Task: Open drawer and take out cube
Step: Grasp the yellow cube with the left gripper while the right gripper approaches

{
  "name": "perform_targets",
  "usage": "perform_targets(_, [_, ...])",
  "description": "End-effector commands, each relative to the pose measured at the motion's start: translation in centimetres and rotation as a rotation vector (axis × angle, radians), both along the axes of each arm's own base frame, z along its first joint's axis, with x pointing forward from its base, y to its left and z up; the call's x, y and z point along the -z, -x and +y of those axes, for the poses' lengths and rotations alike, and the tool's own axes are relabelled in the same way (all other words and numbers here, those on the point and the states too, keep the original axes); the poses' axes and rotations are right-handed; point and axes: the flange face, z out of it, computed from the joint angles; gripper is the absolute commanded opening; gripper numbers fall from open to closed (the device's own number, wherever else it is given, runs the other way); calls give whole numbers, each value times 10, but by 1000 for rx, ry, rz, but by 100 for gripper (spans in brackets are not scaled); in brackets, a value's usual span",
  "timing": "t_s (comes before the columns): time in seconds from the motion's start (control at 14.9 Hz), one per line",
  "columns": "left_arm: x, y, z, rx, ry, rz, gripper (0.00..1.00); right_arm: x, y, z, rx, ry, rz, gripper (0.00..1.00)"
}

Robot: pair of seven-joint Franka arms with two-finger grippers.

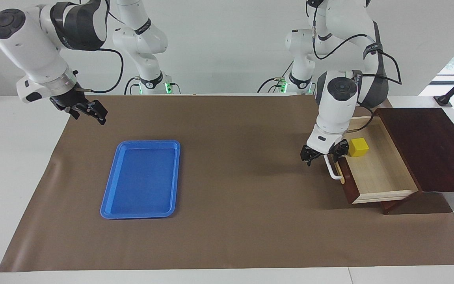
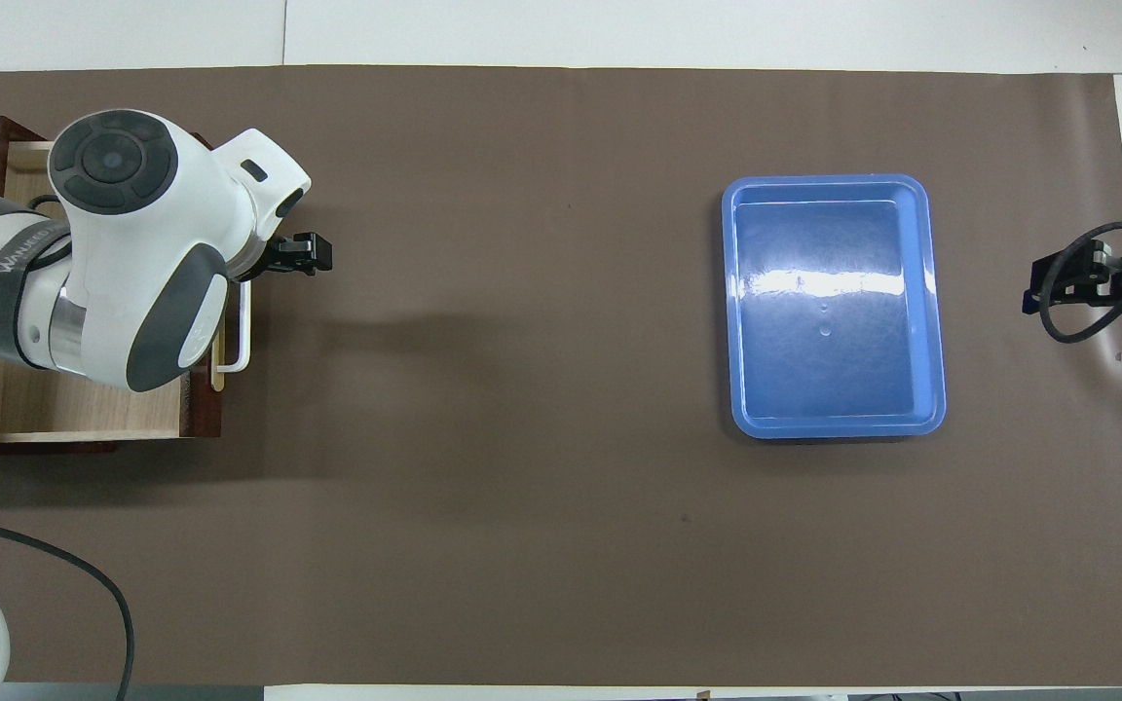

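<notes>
The drawer (image 1: 376,167) is seen pulled out of its dark wooden box (image 1: 428,148) at the left arm's end of the desk (image 1: 14,165). One yellow cube (image 1: 358,147) lies on the pale floor of the drawer, in the part nearer to the robots. The left hand (image 1: 324,153) is placed at the drawer's front, over the end of the white bar handle (image 1: 332,170) away from the robots; its fingers (image 1: 306,154) are held apart, both above the front, and nothing is clamped between them. The cube is found just beside that hand, inside the drawer, with no contact visible. The right hand (image 1: 88,111) hangs above the brown mat (image 1: 231,221) at the right arm's end, where that arm waits; its fingers are apart. One blue tray (image 1: 142,178) is counted on the mat, well apart from the drawer.
</notes>
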Motion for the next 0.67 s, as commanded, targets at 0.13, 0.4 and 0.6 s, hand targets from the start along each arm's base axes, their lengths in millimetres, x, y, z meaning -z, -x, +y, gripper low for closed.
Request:
perform_targets(0.13, [-36,-11,11,-66,1,45,100,7,-4,13,267,-5,-11,99])
perform_targets(0.4, [-80,-17,55,-284,18,49,100,11,-7,24,549,-51,13,99])
perform_targets(0.6, [-89,-21,96,-536,54,8,100,14,-14,50,669,-61,19,98])
